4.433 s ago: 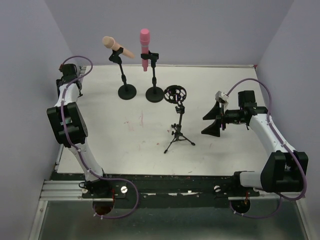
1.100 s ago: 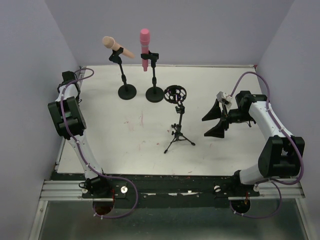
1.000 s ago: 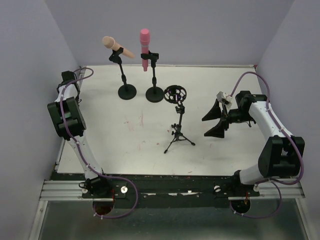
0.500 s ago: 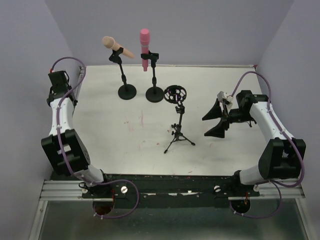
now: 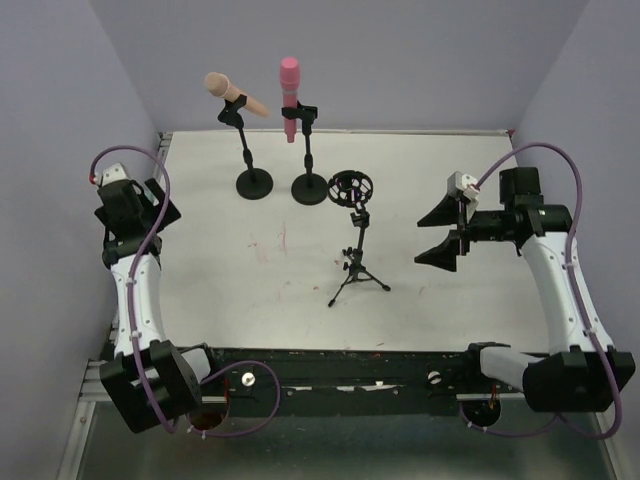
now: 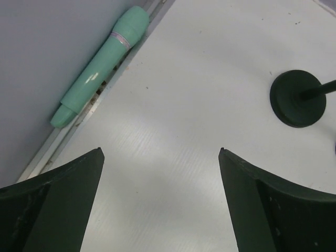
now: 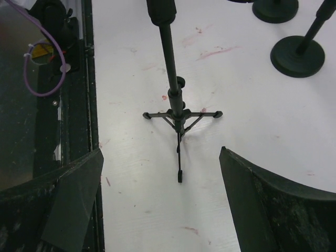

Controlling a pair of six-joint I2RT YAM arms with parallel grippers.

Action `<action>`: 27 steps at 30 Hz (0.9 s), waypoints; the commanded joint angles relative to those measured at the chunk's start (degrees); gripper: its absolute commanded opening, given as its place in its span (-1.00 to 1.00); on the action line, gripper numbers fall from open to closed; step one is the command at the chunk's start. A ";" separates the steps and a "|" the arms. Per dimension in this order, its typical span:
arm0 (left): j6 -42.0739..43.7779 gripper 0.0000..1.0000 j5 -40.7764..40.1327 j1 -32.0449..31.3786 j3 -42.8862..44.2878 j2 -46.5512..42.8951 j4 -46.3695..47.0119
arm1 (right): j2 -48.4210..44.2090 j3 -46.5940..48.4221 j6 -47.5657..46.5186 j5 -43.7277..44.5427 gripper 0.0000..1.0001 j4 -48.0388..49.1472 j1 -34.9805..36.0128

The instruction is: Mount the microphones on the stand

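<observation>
White table (image 5: 250, 290) and lavender walls enclose both arms. On the left gripper (image 6: 160, 150) the fingers (image 6: 63, 205) are spread wide, with only bare table between them. Ahead of its left finger, and off to that side, the green mic (image 6: 100, 65) lies flat in the seam where the table meets the wall (image 6: 42, 52). Its long axis runs along that edge. The tapered handle end is nearest the finger and the rounded head points away. No finger touches it. Ahead of the other finger sits one round base (image 6: 296, 98).

The right gripper (image 7: 160, 149) is likewise spread and holds nothing. Straight ahead of the gap between its fingers (image 7: 273, 210) stands the tripod (image 7: 176, 113), pole upright, its ring mount (image 5: 352, 187) bare. Beyond the tripod, off to the right of those fingers, both round bases show.

Across the views there are three mics and three stands: two with round bases and one tripod. The peach mic (image 5: 232, 92) is clipped in one round-base stand, tilted, with its head up and toward the left gripper's side. The pink mic (image 5: 290, 95) is clipped in the other, upright with its head on top. Both are well away from either gripper.
</observation>
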 commanded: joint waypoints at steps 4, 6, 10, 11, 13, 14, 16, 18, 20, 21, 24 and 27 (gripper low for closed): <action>-9.16 0.75 4.25 0.39 -13.86 -6.05 7.49 | -8.31 -6.30 20.42 4.38 1.00 15.81 -0.19; -10.13 0.52 1.18 0.30 -13.69 -6.14 7.31 | -7.97 -6.56 20.51 4.46 1.00 15.55 -0.19; -13.90 0.03 -2.70 1.44 -12.91 -3.69 5.82 | -7.17 -7.17 21.90 3.85 1.00 17.38 -0.19; -14.52 -0.25 -4.10 1.71 -12.47 -3.07 5.12 | -7.08 -7.79 23.13 3.42 1.00 18.53 -0.19; -16.45 -0.52 -7.96 1.88 -11.94 -1.75 4.58 | -6.73 -8.32 23.84 2.71 1.00 20.03 -0.19; -17.33 -0.78 -10.33 1.97 -11.50 -0.27 4.58 | -6.38 -8.06 23.67 2.88 1.00 20.03 -0.19; -19.44 -1.00 -14.55 1.88 -9.40 3.24 2.23 | -5.59 -7.18 22.62 3.41 1.00 19.33 -0.19; -22.86 -1.00 -19.82 1.97 -6.32 7.20 -3.04 | -4.72 -6.65 22.44 3.41 0.99 19.41 -0.19; -25.33 -1.00 -25.36 1.97 -5.08 9.23 -5.69 | -3.49 -5.95 21.57 3.41 1.00 18.80 -0.19; -25.77 -1.00 -27.73 1.88 -5.69 9.67 -5.18 | -2.35 -5.08 20.69 3.41 1.00 17.76 -0.10; -29.37 -0.99 -35.82 1.97 -5.17 11.87 -6.49 | 1.51 -0.78 17.27 4.03 1.00 13.28 -0.19; -31.57 -0.93 -35.40 2.50 1.05 17.75 -11.92 | 7.14 4.67 10.17 3.33 1.00 3.98 -0.10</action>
